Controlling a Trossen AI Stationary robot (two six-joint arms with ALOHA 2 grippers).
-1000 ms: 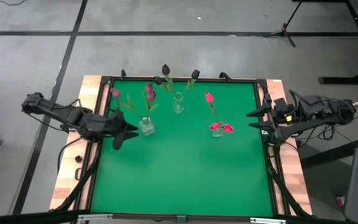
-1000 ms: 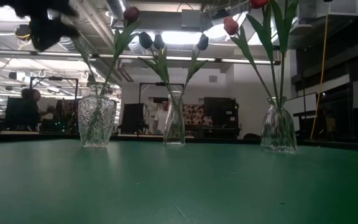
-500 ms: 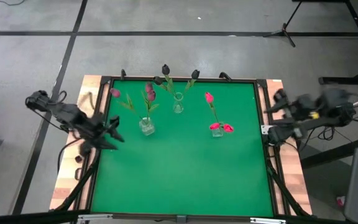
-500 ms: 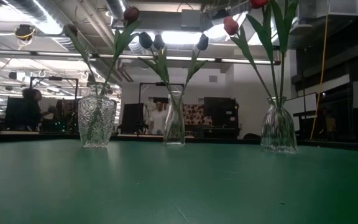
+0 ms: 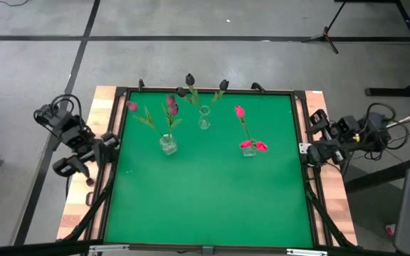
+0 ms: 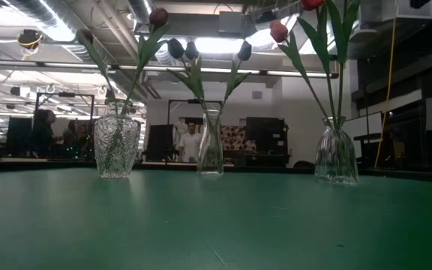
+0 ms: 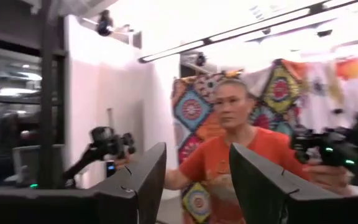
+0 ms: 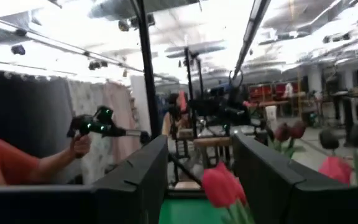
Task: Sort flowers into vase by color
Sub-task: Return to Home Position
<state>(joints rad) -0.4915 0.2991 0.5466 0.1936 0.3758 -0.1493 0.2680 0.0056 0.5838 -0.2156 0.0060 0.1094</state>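
Sorting looks done | pink-red flowers (image 5: pixel 239 111) in vase (image 5: pixel 248 152) at 3 o'clock, magenta flowers (image 5: pixel 173 109) 10 o'clock, near-black flowers (image 5: pixel 189 78) 12 o'clock; none loose on desk (image 5: pixel 205 206) | left claw (image 7: pixel 194 165) 9 o'clock, right claw (image 8: pixel 201 155) 3 o'clock, both agape, empty | remaining: park arms

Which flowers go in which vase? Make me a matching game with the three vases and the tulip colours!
Vases, seen from above:
1. left vase
2. middle vase
3. right vase

Tulips standing in it:
A. bright pink-red tulips
B. dull magenta tulips
C. near-black tulips

Pairs: 1-B, 2-C, 3-A.
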